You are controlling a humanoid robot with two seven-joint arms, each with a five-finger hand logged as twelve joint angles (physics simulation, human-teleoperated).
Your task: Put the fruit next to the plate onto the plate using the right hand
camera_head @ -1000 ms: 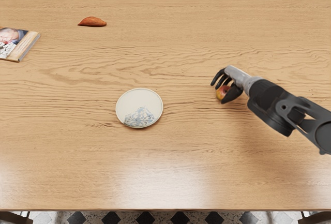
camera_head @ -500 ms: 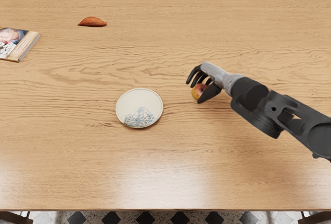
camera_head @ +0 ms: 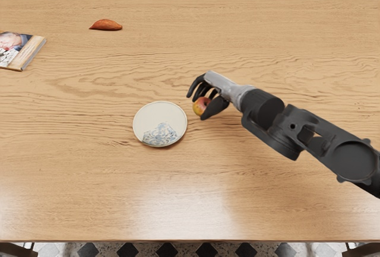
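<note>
And the right hand is on the move, its dark fingers clamped around the fruit, a small red-and-yellow piece that peeks out from under the palm. Over the last second it has swept leftward across the surface, carrying the fruit with it at every stage. It began well out on the right side and now hangs just beside the right rim of the plate. That's most of the travel done! The fruit is near the plate but not over it yet, and the plate sits where it was, with a bluish patch on its near half. By my reckoning this is late in the carry. A short stretch further left should bring the fruit over the dish, and then comes the lowering and the release. Whether the fruit is clear of the wood or skimming it, I can't tell from this angle. Far off at the back left, an orange-brown item and a magazine lie untouched.
</note>
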